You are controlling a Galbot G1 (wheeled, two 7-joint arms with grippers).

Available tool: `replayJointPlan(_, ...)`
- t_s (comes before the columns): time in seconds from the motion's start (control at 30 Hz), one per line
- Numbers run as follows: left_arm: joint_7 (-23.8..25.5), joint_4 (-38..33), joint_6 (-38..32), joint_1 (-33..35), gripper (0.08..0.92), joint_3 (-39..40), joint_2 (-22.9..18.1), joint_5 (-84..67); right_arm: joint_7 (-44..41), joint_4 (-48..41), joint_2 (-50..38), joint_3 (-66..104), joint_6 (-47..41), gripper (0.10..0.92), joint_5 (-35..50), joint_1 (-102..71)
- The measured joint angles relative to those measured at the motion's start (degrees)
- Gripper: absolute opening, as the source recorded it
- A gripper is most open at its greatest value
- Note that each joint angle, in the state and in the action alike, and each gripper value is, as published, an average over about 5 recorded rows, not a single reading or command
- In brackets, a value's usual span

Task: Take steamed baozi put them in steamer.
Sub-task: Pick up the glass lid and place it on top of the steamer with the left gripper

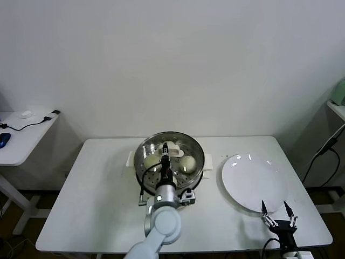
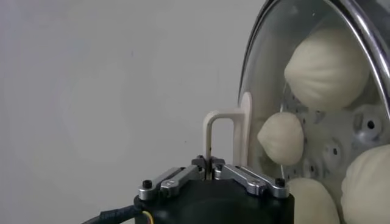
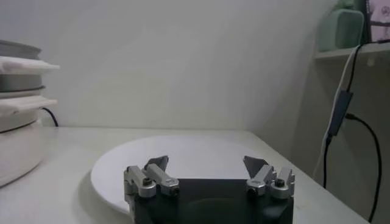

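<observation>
The steamed baozi are already in the pot: four pale buns show through the glass in the left wrist view. In the head view, three of them sit at about 9, 12 and 3 o'clock around the working hand.

The left gripper is pinched tight on the cream lid handle, with its fingers closed on the thin loop. That handle belongs to the glass lid, which it holds over the steamer at the middle of the table. I cannot tell whether the lid's rim rests on the pot or hangs just above it.

At 3 o'clock from the steamer lies the white plate with nothing on it. The right gripper waits at the plate's 5 o'clock edge, jaws spread wide and empty.

By my judgement the loading is finished and the covering step is in hand. The next move calls for seating the lid level and centred on the rim, then opening the fingers and lifting straight up without dragging the handle.
</observation>
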Motion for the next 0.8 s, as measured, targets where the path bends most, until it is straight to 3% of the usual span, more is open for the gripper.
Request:
replayJointPlan(0.23,-0.1,0.1,-0.3,0.4,0.135,-0.1,0.0,0.0,-0.1,0.0,0.0,-0.1,0.1,0.823,-0.1,0.2)
replayJointPlan(0.33,-0.1,-0.3,-0.5,0.7,0.176,0.1,0.4,-0.7,-0.2,0.0,-0.1,-0.2,0.1,0.823,-0.1,0.3)
replayJointPlan(0.8,-0.3,-7.3,-2.1,3.6,0.580,0.0,3.5,-5.8,-0.2,-0.2,-0.5,-1.0,-0.5,0.823,0.0,0.7)
